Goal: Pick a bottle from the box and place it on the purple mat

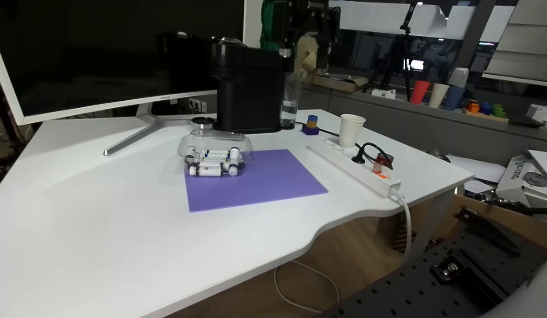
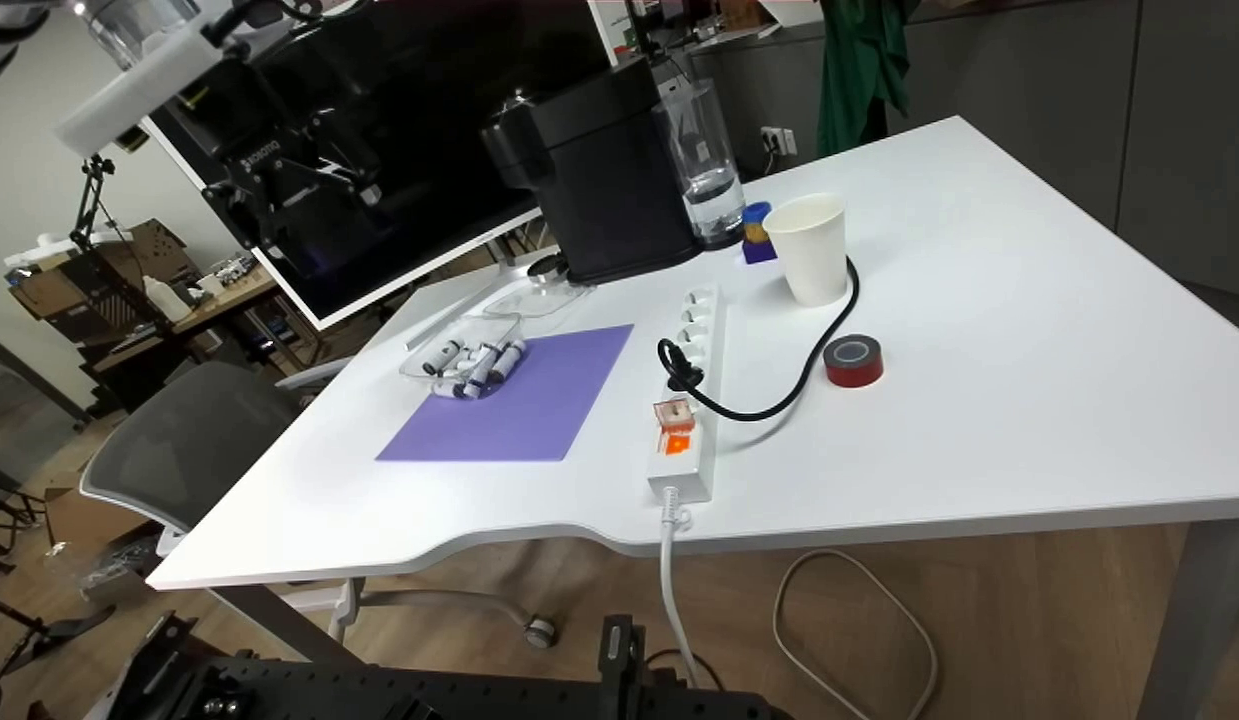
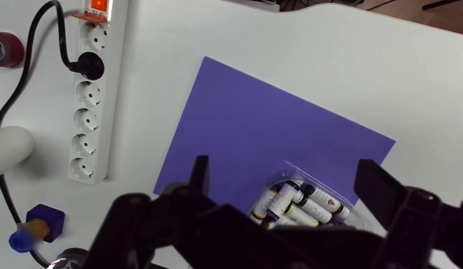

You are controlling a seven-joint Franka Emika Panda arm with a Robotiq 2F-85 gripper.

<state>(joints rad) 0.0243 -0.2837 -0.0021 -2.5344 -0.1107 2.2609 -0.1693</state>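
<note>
The box is a clear see-through tray (image 3: 321, 184) with its lid open. It rests over a corner of the purple mat (image 3: 261, 119) and partly on the white table. Several small white-labelled bottles (image 3: 284, 198) lie jumbled in it; the bottles also show in both exterior views (image 1: 209, 170) (image 2: 482, 372). The mat also shows in both exterior views (image 1: 264, 183) (image 2: 519, 410). My gripper (image 3: 283, 166) is wide open and empty, high above the box in the wrist view. The gripper also hangs above the table in an exterior view (image 2: 324, 215). Its body hides the box's near part in the wrist view.
A white power strip (image 1: 357, 165) with a black plug and cable lies beside the mat. A white cup (image 2: 809, 250), red tape roll (image 2: 853, 361), black coffee machine (image 1: 251, 88) and small purple block (image 3: 46, 222) stand around it. A large monitor (image 1: 114, 53) stands behind.
</note>
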